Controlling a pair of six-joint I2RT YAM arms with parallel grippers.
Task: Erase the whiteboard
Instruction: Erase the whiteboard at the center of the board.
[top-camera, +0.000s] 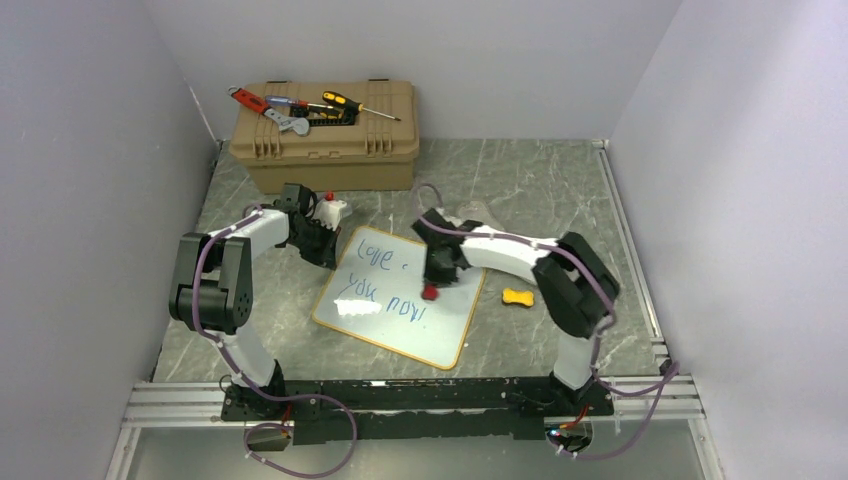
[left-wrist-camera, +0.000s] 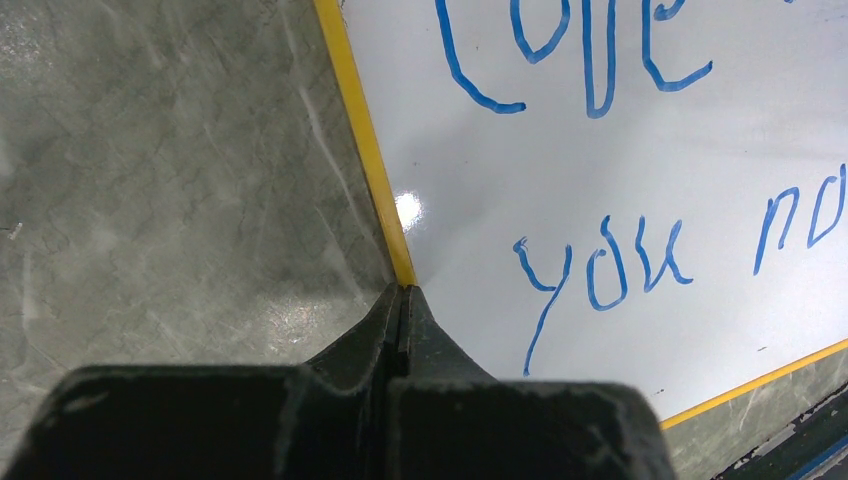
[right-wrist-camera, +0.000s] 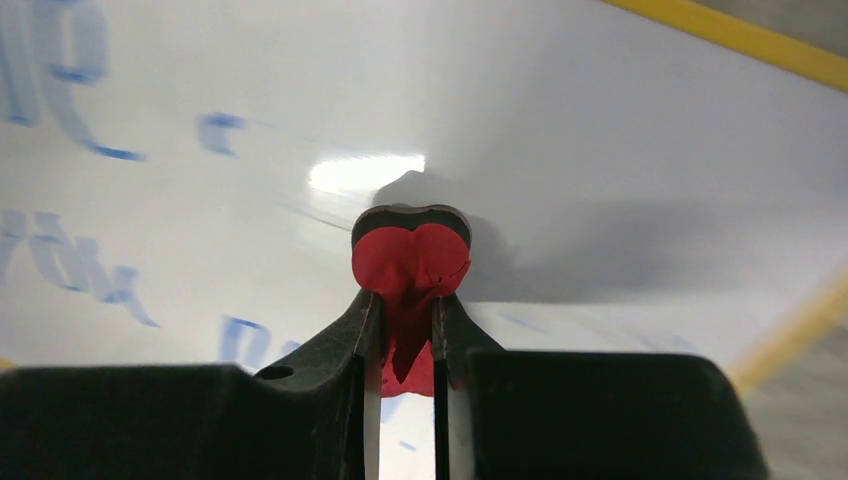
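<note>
The whiteboard (top-camera: 385, 322) lies tilted on the marble table, yellow-framed, with blue handwriting across it. My left gripper (top-camera: 326, 256) is shut and empty. Its tips (left-wrist-camera: 405, 292) press against the board's left frame edge (left-wrist-camera: 372, 160). My right gripper (top-camera: 433, 284) is shut on a red heart-shaped eraser (top-camera: 430, 292) with a dark underside. In the right wrist view the eraser (right-wrist-camera: 410, 262) rests on the glossy board (right-wrist-camera: 600, 130), pinched between the fingers (right-wrist-camera: 352, 330). Blurred blue letters (right-wrist-camera: 100, 270) lie to its left.
A tan toolbox (top-camera: 325, 145) stands at the back left with screwdrivers (top-camera: 357, 104) and other tools on its lid. A white object with a red tip (top-camera: 331, 208) sits behind the board. A small yellow piece (top-camera: 517, 296) lies right of the board. Walls close in on both sides.
</note>
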